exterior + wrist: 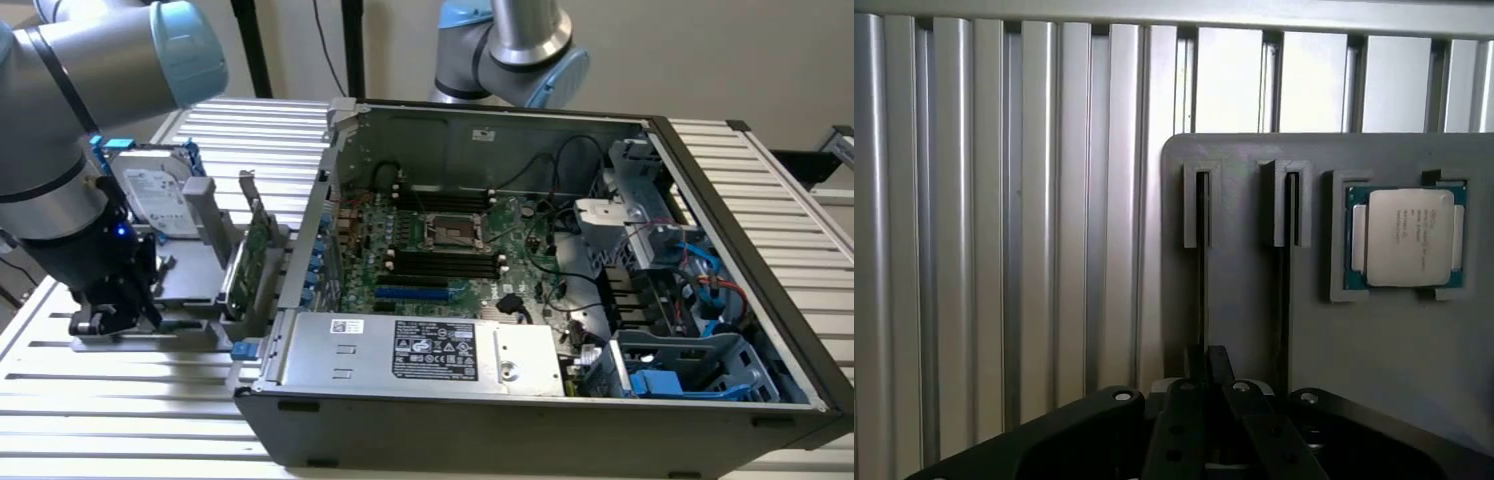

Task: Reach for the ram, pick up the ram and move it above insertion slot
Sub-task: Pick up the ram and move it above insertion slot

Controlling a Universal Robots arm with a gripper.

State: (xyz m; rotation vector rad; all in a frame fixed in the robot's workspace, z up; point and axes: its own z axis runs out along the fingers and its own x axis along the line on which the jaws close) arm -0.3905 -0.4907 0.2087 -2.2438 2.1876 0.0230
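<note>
Processor lettering too small (pincer seemingly cropped).

arm: bent over, wrist low | claw: pointing down, pinched closed

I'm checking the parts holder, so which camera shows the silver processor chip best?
The wrist view: the processor chip sits face-on in its square recess on the gray holder, unobstructed. In the exterior view the holder lies partly behind the robot arm, and I cannot make the chip out.
</note>
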